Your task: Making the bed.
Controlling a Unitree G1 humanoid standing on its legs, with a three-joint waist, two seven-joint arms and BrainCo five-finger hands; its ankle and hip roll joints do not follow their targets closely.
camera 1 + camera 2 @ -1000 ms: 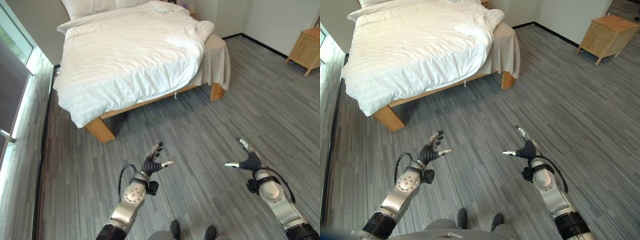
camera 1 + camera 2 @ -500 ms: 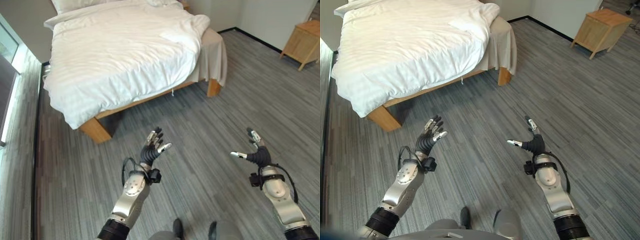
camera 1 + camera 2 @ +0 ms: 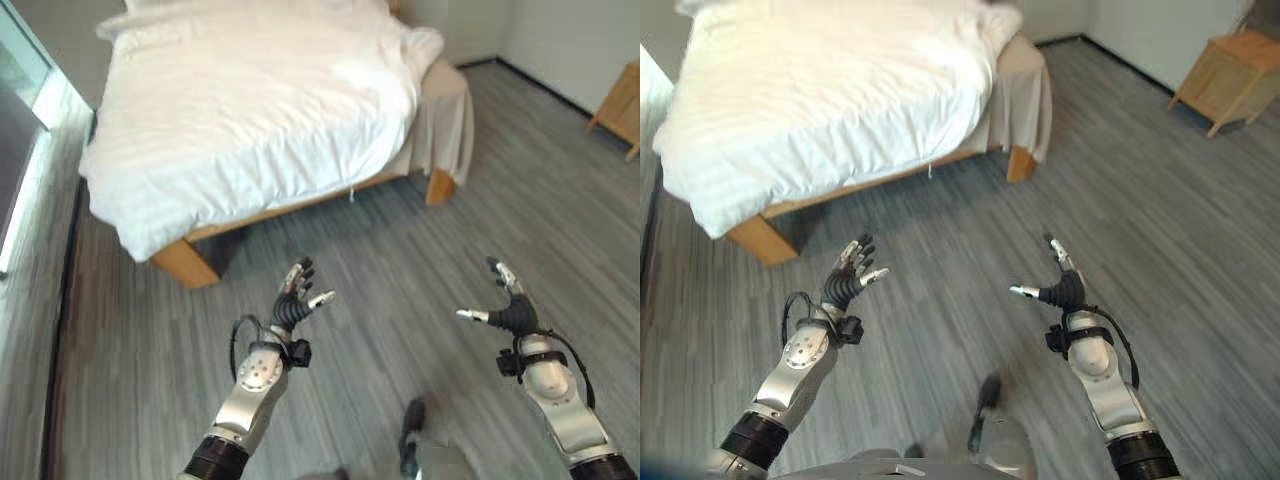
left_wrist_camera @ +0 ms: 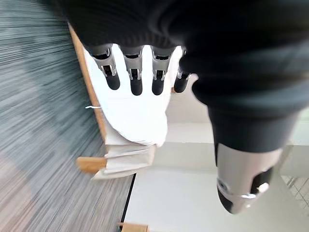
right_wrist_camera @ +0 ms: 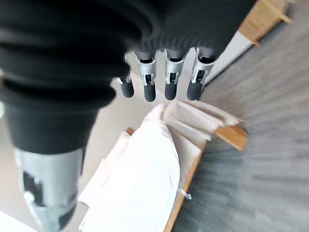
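Observation:
A wooden-framed bed [image 3: 185, 262] stands ahead, covered by a white duvet [image 3: 260, 110] that hangs over its near edge. At the bed's right corner a beige sheet [image 3: 445, 115] hangs below the duvet. My left hand [image 3: 294, 309] is held above the grey floor, short of the bed, fingers straight and empty. My right hand [image 3: 508, 314] hovers further right at the same height, also open with nothing in it. The wrist views show the duvet [image 4: 140, 111] past the left fingers [image 4: 136, 77] and the same white duvet [image 5: 140, 188] past the right fingers [image 5: 171, 82].
Grey striped carpet floor [image 3: 400, 250] lies between me and the bed. A wooden nightstand [image 3: 1220, 85] stands at the far right by the wall. A window [image 3: 20, 150] runs along the left side of the bed.
The whole picture has shifted as the camera moved; the bed now looks slightly nearer. Both hands stay raised and open, little changed.

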